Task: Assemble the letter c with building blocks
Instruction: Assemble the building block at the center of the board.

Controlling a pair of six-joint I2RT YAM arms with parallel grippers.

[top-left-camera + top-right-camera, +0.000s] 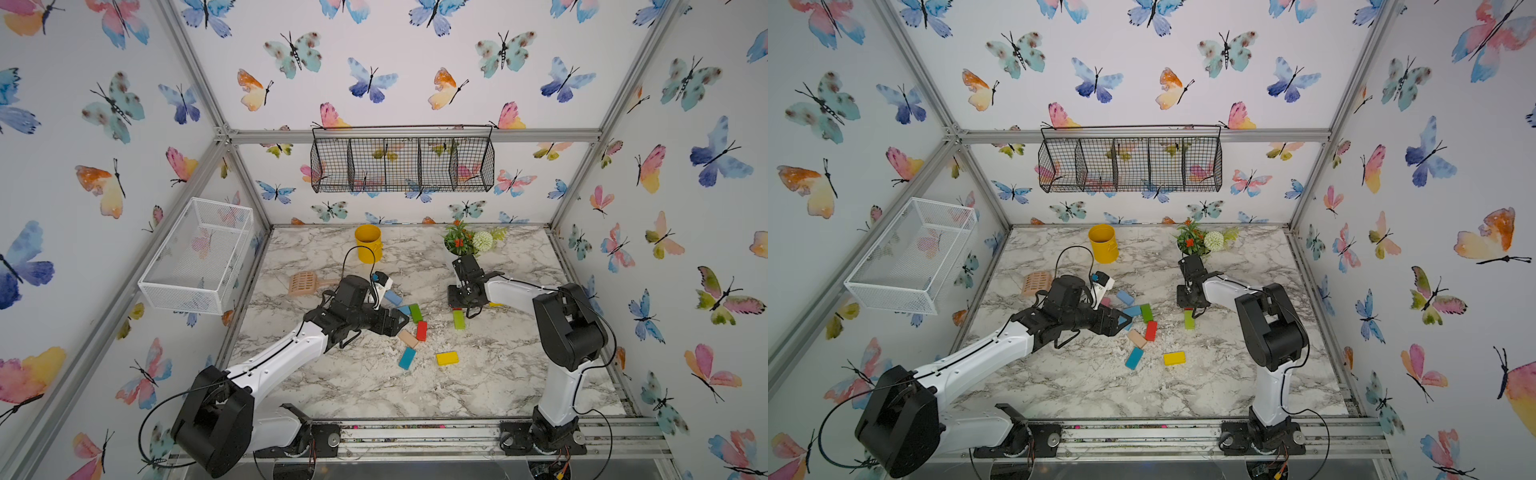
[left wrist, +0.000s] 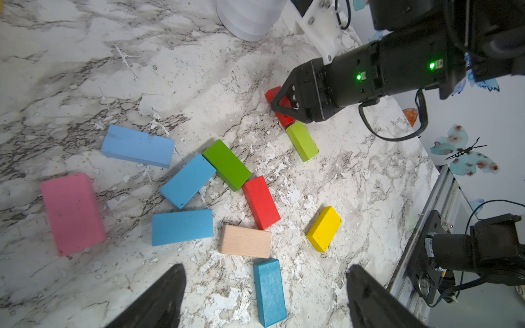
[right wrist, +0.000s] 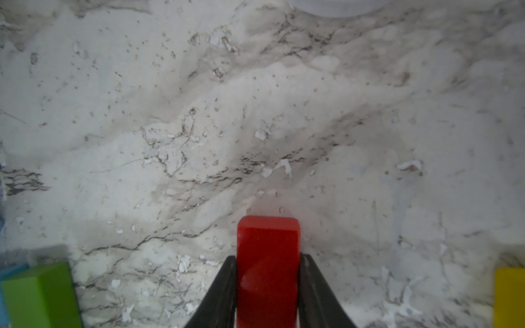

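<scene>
On the marble worktop (image 1: pixel 374 386) a yellow bucket (image 1: pixel 368 243) stands near the back edge, a pot of flowers (image 1: pixel 469 241) well apart from it, a tan slotted scoop (image 1: pixel 302 283) lying flat. On the butterfly-papered walls hang a white mesh basket (image 1: pixel 195 257) and a black wire basket (image 1: pixel 402 164).

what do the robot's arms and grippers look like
The left arm and right arm have smooth white links, bulky black joints and thin black cables looping alongside. The left gripper and right gripper are black with tapered fingers; two green lights glow on the right wrist.
</scene>
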